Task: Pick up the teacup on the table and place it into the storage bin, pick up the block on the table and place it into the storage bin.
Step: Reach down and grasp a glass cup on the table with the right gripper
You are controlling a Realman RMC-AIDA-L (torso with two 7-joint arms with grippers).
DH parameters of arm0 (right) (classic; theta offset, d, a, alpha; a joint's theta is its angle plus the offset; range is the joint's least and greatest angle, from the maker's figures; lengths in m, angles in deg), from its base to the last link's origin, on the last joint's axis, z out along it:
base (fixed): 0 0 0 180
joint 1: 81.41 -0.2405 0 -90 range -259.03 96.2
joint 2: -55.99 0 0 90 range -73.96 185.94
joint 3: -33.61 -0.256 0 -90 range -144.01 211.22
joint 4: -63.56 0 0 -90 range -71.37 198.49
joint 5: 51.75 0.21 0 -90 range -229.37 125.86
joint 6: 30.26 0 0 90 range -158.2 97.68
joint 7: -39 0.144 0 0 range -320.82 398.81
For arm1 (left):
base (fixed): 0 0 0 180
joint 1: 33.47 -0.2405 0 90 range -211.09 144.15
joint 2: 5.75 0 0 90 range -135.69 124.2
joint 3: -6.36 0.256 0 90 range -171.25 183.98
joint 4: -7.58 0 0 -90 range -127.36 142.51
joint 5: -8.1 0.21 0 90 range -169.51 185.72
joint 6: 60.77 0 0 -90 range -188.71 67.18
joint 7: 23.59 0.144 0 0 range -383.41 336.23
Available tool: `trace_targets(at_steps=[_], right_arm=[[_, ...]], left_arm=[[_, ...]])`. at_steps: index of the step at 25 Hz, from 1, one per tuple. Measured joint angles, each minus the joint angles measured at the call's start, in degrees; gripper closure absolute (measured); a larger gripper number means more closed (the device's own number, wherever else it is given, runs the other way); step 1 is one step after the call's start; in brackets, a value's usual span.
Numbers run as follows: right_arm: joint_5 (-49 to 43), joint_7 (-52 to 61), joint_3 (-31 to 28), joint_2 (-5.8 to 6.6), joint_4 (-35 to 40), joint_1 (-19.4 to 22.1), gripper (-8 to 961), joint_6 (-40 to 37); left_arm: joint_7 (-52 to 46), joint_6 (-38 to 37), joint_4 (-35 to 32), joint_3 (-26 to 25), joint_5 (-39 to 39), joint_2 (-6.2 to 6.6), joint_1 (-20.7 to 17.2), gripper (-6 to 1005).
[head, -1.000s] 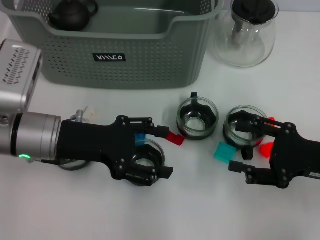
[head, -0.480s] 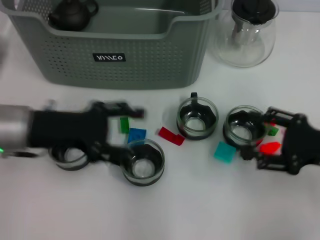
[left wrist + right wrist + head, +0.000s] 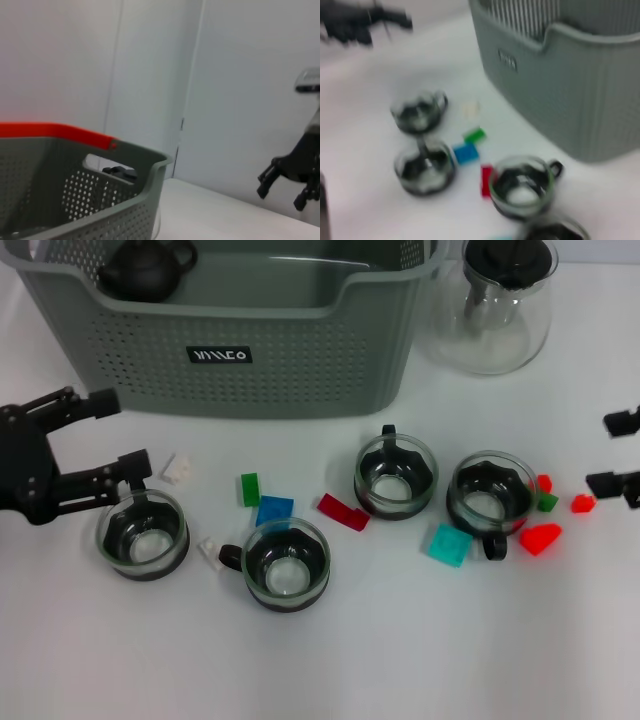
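Behind the cups stands the storage bin [image 3: 250, 335]; on the counter [image 3: 400, 660], the leftmost teacup [image 3: 142, 535] sits just beside the left tool [image 3: 105, 435], spread wide and empty. Right tool [image 3: 622, 452]: also empty, farther off.

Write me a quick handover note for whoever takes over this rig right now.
Left claw: open, empty, at the table's left edge above the leftmost teacup.
Right claw: open, empty, at the far right edge.
Storage bin: at the back; only a dark teapot shows inside.
On the table: four teacups and scattered blocks, including a blue block and a teal block.
Done: no teacup or block visibly binned.
Left: bin a teacup, then a block.
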Motion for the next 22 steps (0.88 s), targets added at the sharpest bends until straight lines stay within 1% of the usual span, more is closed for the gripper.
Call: trace_targets(at_steps=[1, 2, 3, 5, 6, 7, 8, 12, 16, 19, 22], right_arm=[[-1.45, 2.88, 3.12, 0.08, 3.69, -0.72, 108, -0.16], [-4.33, 6.7, 8.99, 0.21, 8.52, -2.27, 109, -0.26], [-4.33, 6.7, 8.99, 0.21, 8.52, -2.27, 111, -0.26], [-7.02, 9.32, 14.86, -0.01, 10.28, -4.59, 115, -0.03], [-8.23, 10.16, 17.52, -0.27, 10.39, -5.75, 117, -0.03], [-9.42, 11.17, 23.04, -0.56, 9.3, -7.62, 119, 0.64], [-9.42, 11.17, 23.04, -0.56, 9.3, -7.62, 121, 0.64], [-9.74, 15.74, 34.56, -0.63, 4.14, -10.69, 128, 5.1], [-11.35, 24.56, 42.15, -0.59, -0.37, -12.67, 289, 12.24], [-14.42, 33.35, 46.37, -0.66, -4.05, -14.67, 383, 14.31], [-15.77, 42.05, 48.48, -0.71, -6.01, -15.98, 464, 14.93]], left_arm=[[0.07, 0.08, 0.11, -0.11, 0.01, -0.05, -0.16, 144], [0.13, 0.13, 0.21, -0.14, 0.01, -0.09, -0.2, 144], [0.17, 0.16, 0.29, -0.17, 0.01, -0.12, -0.25, 144], [0.18, 0.18, 0.43, -0.22, 0.03, -0.2, -0.27, 144], [0.17, 0.19, 0.48, -0.22, 0.03, -0.22, -0.23, 144], [0.12, 0.19, 0.53, -0.24, 0.03, -0.24, -0.21, 144], [0.04, 0.19, 0.62, -0.26, 0.03, -0.24, -0.17, 144], [0.08, 0.25, 1.21, -0.29, 0.03, -0.28, -0.12, 145], [0.21, 0.57, 1.45, -0.42, 0.01, -0.42, -0.23, 145], [0.25, 1.39, 1.6, -0.5, 0.04, -0.5, -0.34, 145], [0.34, 1.99, 2.0, -0.51, 0.05, -0.51, -0.31, 146]])
